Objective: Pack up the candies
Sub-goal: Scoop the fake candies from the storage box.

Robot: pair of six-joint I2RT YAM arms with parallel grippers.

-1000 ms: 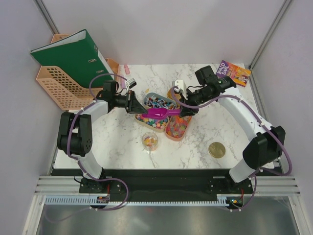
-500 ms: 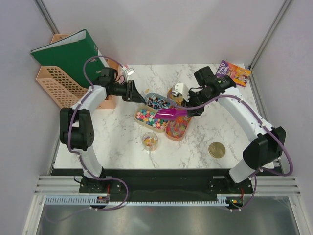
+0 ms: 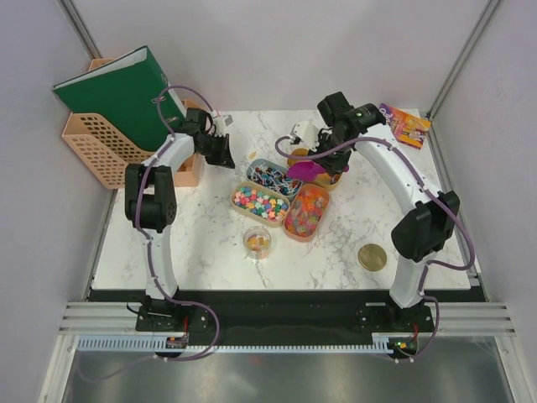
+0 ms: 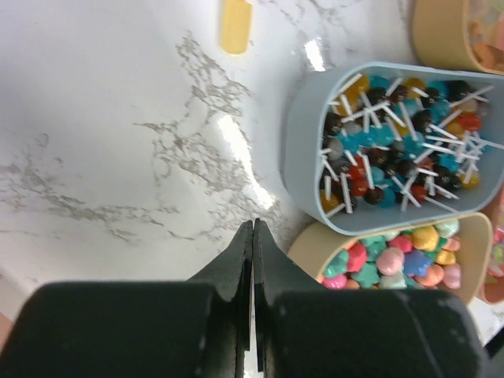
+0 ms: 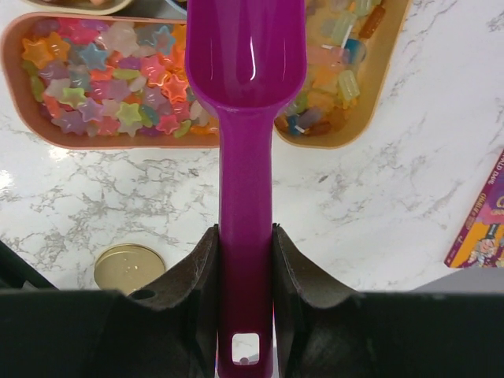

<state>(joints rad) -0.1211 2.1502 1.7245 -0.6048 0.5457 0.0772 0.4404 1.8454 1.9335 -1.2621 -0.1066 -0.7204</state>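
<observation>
candies (image 5: 102, 79): small bright star-shaped sweets in an oval tan tray (image 5: 118, 147), just ahead-left of the right gripper (image 5: 246, 236) | tool: glossy magenta plastic scoop (image 5: 246, 63), bowl empty, long axis straight out from that gripper, clamped by its handle | left gripper (image 4: 253, 230): closed on nothing, pale-blue tray of lollipops (image 4: 303, 157) ahead-right | judgement: right arm is the one placed to dip.

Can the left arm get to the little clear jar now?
Probably yes: the jar stands alone on the marble, the left gripper is shut and empty, and the right gripper holds the purple scoop over the trays.
</observation>
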